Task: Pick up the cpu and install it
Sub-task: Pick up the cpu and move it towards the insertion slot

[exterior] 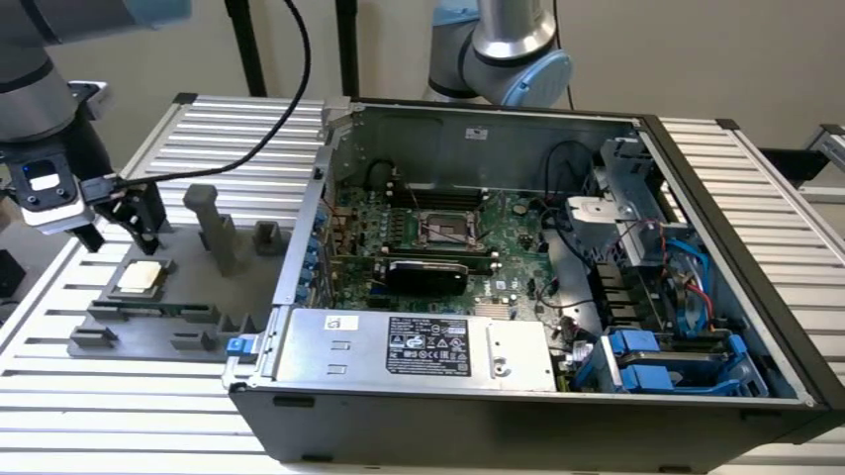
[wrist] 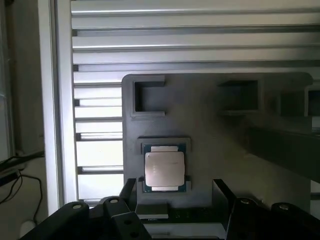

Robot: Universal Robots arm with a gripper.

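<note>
CPU [exterior: 141, 277] [wrist: 164, 168] is being carried, flat and with its pale metal top facing up, by a small raised seat on a dark grey fixture plate [exterior: 178, 297] [wrist: 210, 125]. That plate is being supported by the slatted aluminium tabletop [exterior: 79, 396] [wrist: 100, 55], at the exterior view's left, just beside the open computer case [exterior: 528, 416].

The jaws are being held wide apart, released, with nothing grasped between them. They are being hung by the robot arm [exterior: 34, 94] above the chip. In the exterior view the two dark fingertips [exterior: 148, 242] are being shown just over the chip's far side, clear of its surface. In the wrist view the chip is being framed in the gap between the two fingers [wrist: 127, 187], one to each side of its nearer edge. No contact with the chip is being made.

Inside the case, the green motherboard [exterior: 509, 228] is being shown with its square CPU socket [exterior: 449, 233] uncovered, well apart from the chip. A silver power supply [exterior: 416, 346] with a black label is being seen along the case's near wall, and blue drive caddies [exterior: 660, 361] at the exterior view's right. A second robot arm [exterior: 509, 49] is being seen behind the case.
</note>
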